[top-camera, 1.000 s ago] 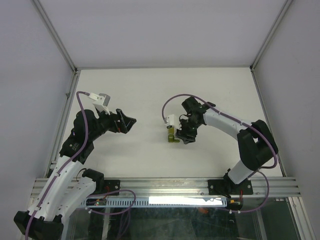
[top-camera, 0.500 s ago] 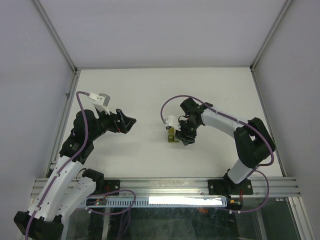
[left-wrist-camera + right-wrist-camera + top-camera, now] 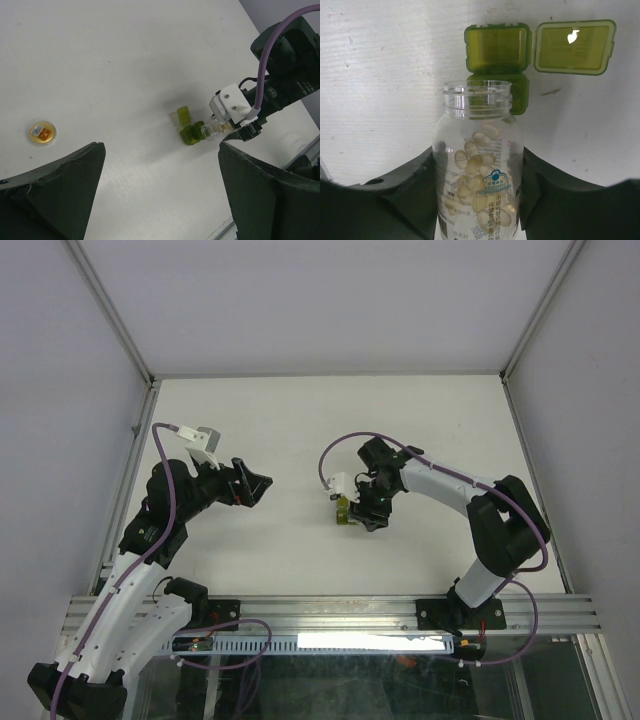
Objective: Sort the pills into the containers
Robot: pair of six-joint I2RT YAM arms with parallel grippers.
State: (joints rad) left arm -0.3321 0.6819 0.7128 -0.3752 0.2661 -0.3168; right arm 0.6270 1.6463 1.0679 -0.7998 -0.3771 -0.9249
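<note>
Now | right gripper (image 3: 476,162) clamped on bottle (image 3: 477,107) of pills (image 3: 489,131), beside green box (image 3: 496,42) | left gripper (image 3: 161,150) wide apart

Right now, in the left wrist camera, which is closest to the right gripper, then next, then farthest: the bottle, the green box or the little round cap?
1. The bottle: held in the right gripper, on the right.
2. The green box: just beyond the bottle's mouth, near the middle.
3. The little round cap: alone, far off on the left.

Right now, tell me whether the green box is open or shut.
Open. The green box has one lid flipped out flat beside it, and that exposed compartment looks empty.
</note>
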